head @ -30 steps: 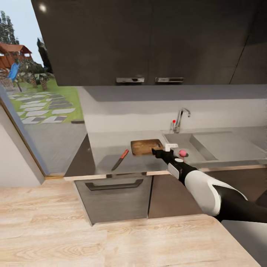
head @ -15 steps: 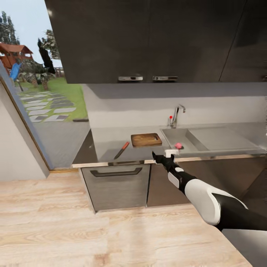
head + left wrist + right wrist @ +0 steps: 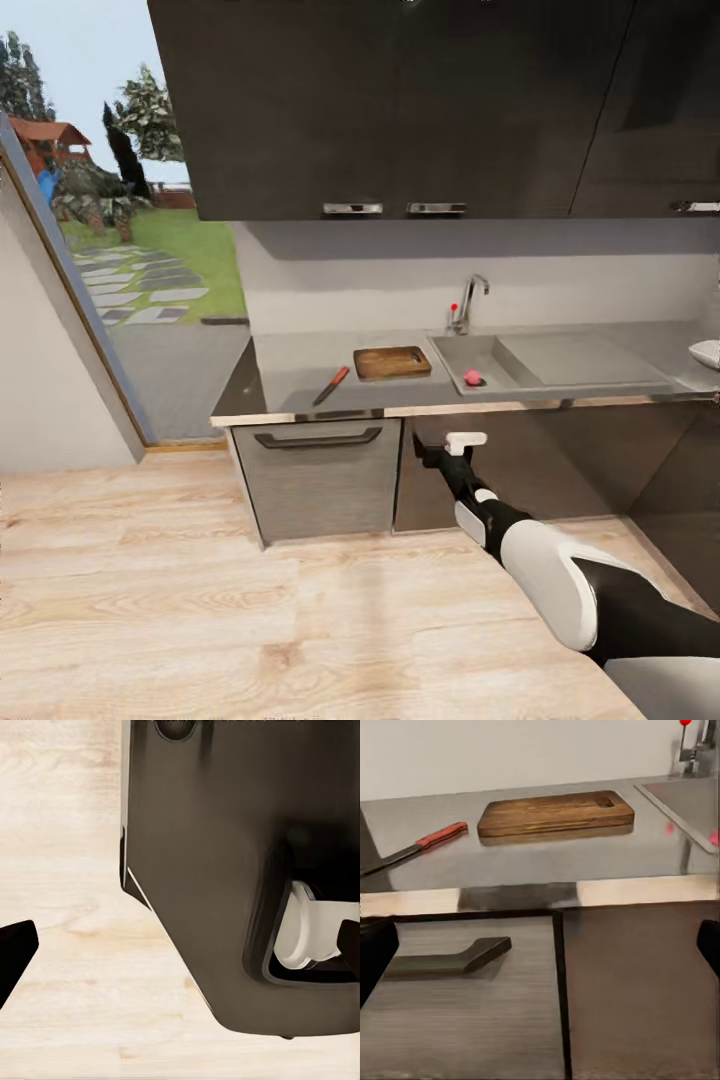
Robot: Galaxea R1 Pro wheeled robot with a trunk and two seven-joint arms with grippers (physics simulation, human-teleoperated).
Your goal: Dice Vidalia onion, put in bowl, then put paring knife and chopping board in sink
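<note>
The Vidalia onion point(image 3: 473, 378), a small pinkish ball, lies in the sink point(image 3: 505, 352) near its front wall. The chopping board point(image 3: 392, 362) rests on the countertop point(image 3: 295, 362) just left of the sink, and the paring knife point(image 3: 331, 385) lies left of the board. At the far right edge sits the white bowl point(image 3: 706, 353). My right gripper point(image 3: 432, 450) hangs open below the countertop edge, in front of the lower cabinets, holding nothing. From its wrist camera I see the board point(image 3: 555, 814), the knife point(image 3: 416, 847) and the right gripper point(image 3: 540, 949). The left gripper point(image 3: 180, 949) is open over wood floor.
Dark upper cabinets point(image 3: 400, 100) hang above the counter. A drawer front with a dark handle point(image 3: 318, 438) sits under the knife. The chrome tap point(image 3: 466, 300) stands behind the sink. A large window point(image 3: 120, 260) is at the left, and light wood floor point(image 3: 250, 600) spreads in front.
The whole view has pulled back from the counter, and the bowl has come into sight at the right. My right gripper went from above the sink edge to below the countertop.
</note>
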